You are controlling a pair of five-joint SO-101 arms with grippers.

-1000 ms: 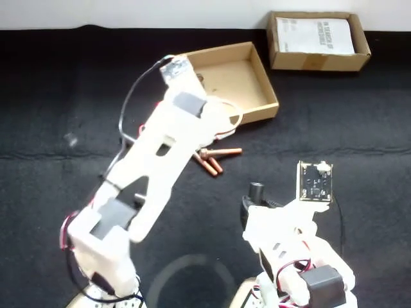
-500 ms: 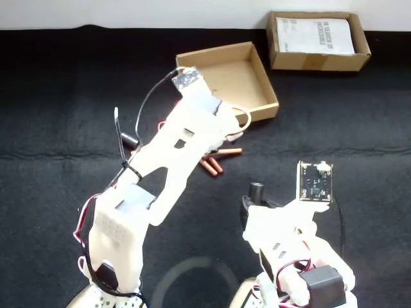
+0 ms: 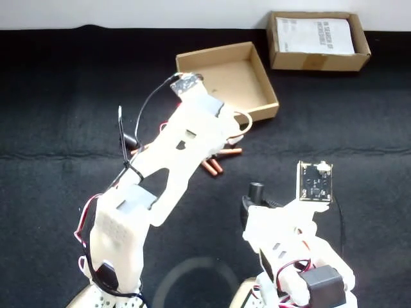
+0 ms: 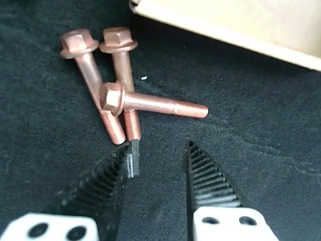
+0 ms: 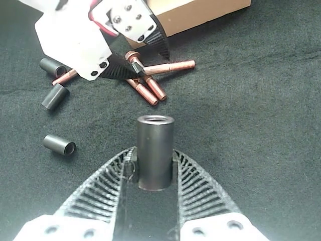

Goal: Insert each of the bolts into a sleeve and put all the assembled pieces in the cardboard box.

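Left wrist view: three copper bolts heaped crosswise on black cloth, just ahead of left gripper, fingers spread, holding nothing, tips low over cloth. Right wrist view: dark sleeve upright, clamped in right gripper; three loose sleeves lying beyond. High view: left arm stretched toward cardboard box; right arm folded near base.

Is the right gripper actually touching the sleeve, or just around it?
Touching. The right wrist view shows the right gripper shut on the upright sleeve, pressed against both its sides with no gap.
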